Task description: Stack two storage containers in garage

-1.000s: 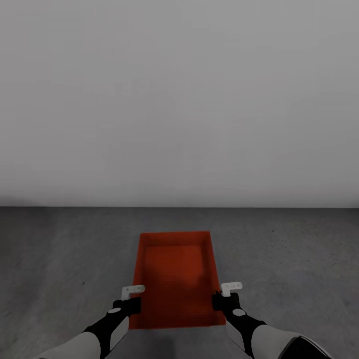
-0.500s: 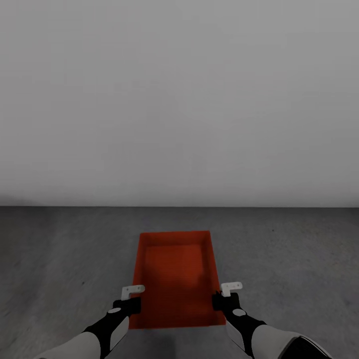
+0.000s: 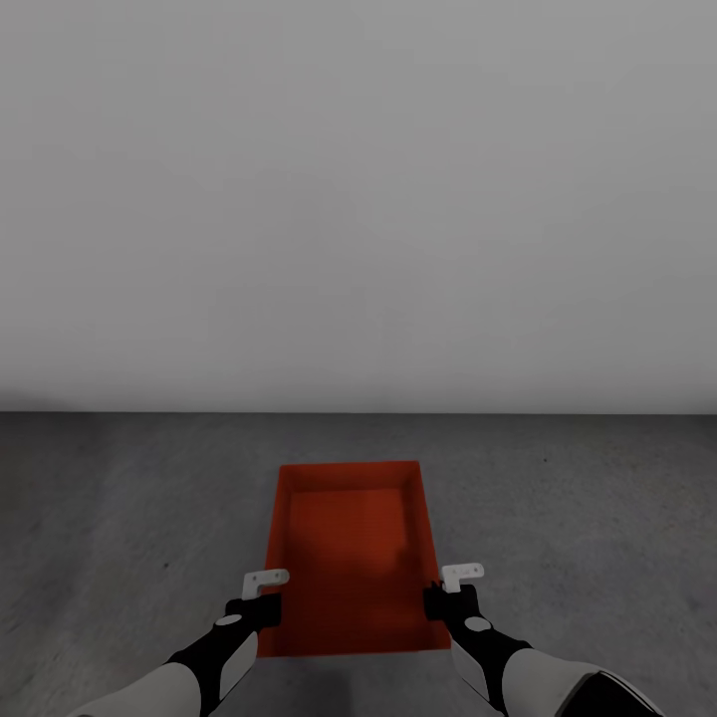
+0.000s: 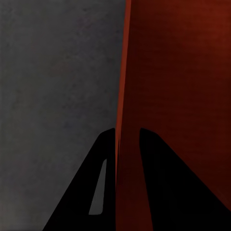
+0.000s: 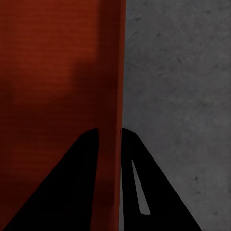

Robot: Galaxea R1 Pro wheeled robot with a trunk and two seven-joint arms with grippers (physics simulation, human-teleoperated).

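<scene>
One orange-red storage container lies open side up in front of me, over the dark grey floor of the garage. My left gripper is shut on its left long wall near the near corner. My right gripper is shut on the right long wall. In the left wrist view the two dark fingers straddle the thin wall of the container, with the gripper pinching it. The right wrist view shows my right gripper clamped on the container wall the same way. I cannot tell whether the tub touches the floor.
A plain white-grey wall rises a short way beyond the container's far end. Speckled concrete floor stretches to both sides of the tub, also seen as floor beside the right wall.
</scene>
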